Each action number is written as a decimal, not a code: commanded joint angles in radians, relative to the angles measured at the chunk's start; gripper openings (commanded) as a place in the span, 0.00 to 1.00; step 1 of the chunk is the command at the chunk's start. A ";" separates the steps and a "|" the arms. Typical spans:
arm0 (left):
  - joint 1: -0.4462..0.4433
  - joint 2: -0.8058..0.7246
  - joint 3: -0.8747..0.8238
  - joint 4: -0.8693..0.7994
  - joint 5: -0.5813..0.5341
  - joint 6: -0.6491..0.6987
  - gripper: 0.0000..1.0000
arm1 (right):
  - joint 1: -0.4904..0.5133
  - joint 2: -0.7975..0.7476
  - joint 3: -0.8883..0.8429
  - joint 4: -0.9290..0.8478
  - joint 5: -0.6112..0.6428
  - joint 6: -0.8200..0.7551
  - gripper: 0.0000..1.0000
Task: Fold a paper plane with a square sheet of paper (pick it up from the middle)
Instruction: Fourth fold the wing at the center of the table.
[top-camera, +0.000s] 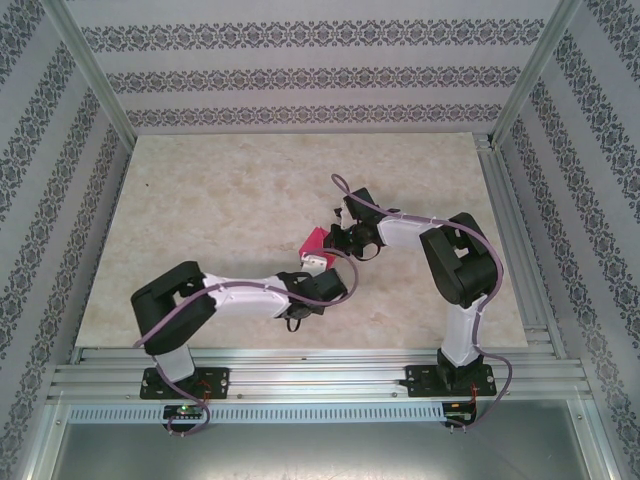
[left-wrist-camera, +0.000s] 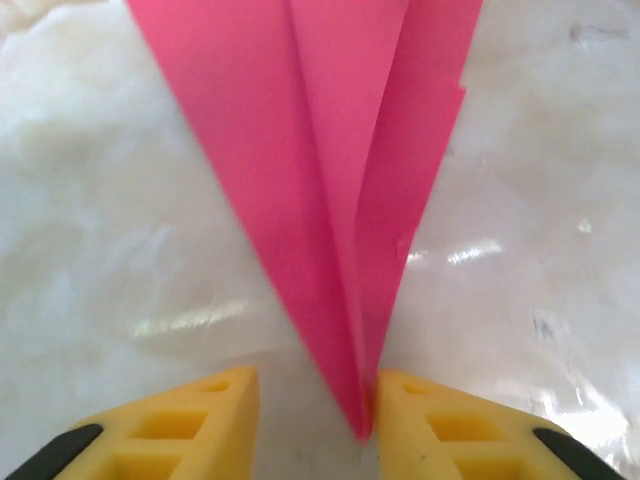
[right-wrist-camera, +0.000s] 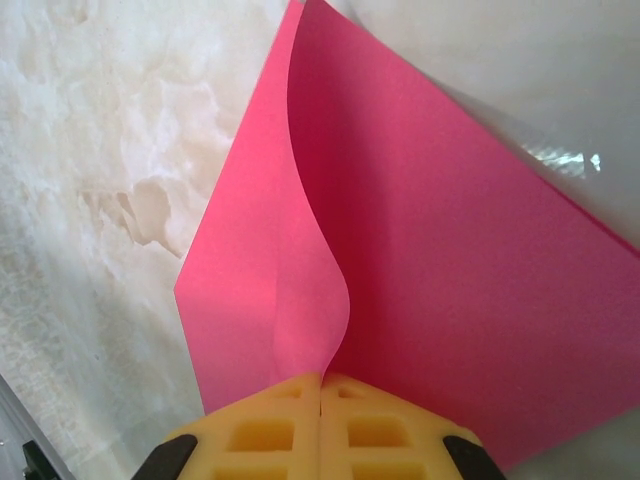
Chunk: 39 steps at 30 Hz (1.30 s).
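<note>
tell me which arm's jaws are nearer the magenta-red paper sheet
Right. The right jaws are shut on a fold of the magenta-red paper sheet. The left jaws stand apart, the sheet's pointed end against one yellow finger.

We see magenta-pink paper (right-wrist-camera: 450, 280), yellow fingers (left-wrist-camera: 170, 430), a cream marbled table (top-camera: 220, 200) — grey floral-striped walls (top-camera: 300, 80) at twelve o'clock.

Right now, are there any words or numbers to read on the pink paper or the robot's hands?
None: no words, numbers or signs can be read.
The pink paper is plain, and so are the left hand and right hand.
The wall pattern is decoration, not letters.
The boards at the arm bases are too small to read.
</note>
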<state>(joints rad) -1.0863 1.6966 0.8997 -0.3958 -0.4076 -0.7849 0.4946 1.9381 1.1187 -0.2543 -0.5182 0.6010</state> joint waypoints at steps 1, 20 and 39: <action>0.019 -0.187 -0.102 0.147 0.085 0.009 0.45 | -0.010 -0.010 -0.012 0.028 -0.005 -0.019 0.00; 0.271 -0.243 -0.156 0.263 0.368 -0.205 0.35 | -0.023 -0.062 -0.050 0.027 -0.029 -0.060 0.00; 0.282 -0.048 -0.092 0.455 0.543 -0.335 0.19 | -0.034 -0.031 -0.009 -0.035 -0.027 -0.101 0.00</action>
<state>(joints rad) -0.8116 1.6379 0.7792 -0.0067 0.1081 -1.0966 0.4683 1.9083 1.0847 -0.2783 -0.5510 0.5209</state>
